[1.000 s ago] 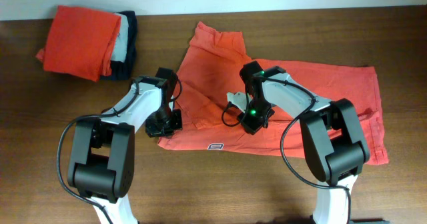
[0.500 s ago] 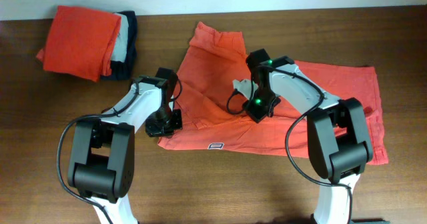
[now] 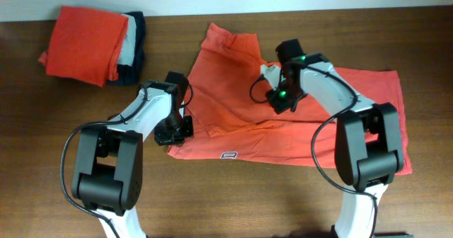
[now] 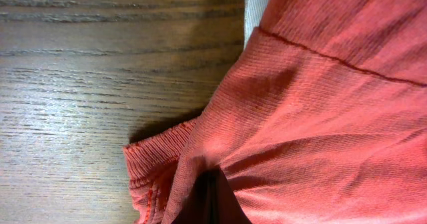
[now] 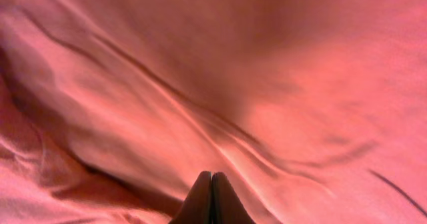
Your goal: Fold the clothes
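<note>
The coral-red T-shirt (image 3: 340,132) lies spread on the wooden table, plain face up, with a small neck mark (image 3: 228,154) near its front edge. My left gripper (image 3: 173,133) sits at the shirt's left edge and is shut on a bunch of its ribbed fabric (image 4: 320,117); in the left wrist view the dark jaws (image 4: 210,201) are wrapped in cloth. My right gripper (image 3: 282,100) is over the middle of the shirt. In the right wrist view its fingers (image 5: 211,184) are pressed together above wrinkled cloth (image 5: 267,64), with no fabric showing between the tips.
A folded plain orange garment (image 3: 85,43) lies at the back left on top of grey and navy folded garments (image 3: 133,47). Bare wood (image 4: 100,84) lies left of the shirt. A white strip (image 4: 257,11) shows by the shirt's seam.
My right gripper has moved up and to the right across the shirt, away from the front edge. The left gripper has stayed in place on the shirt's edge.
</note>
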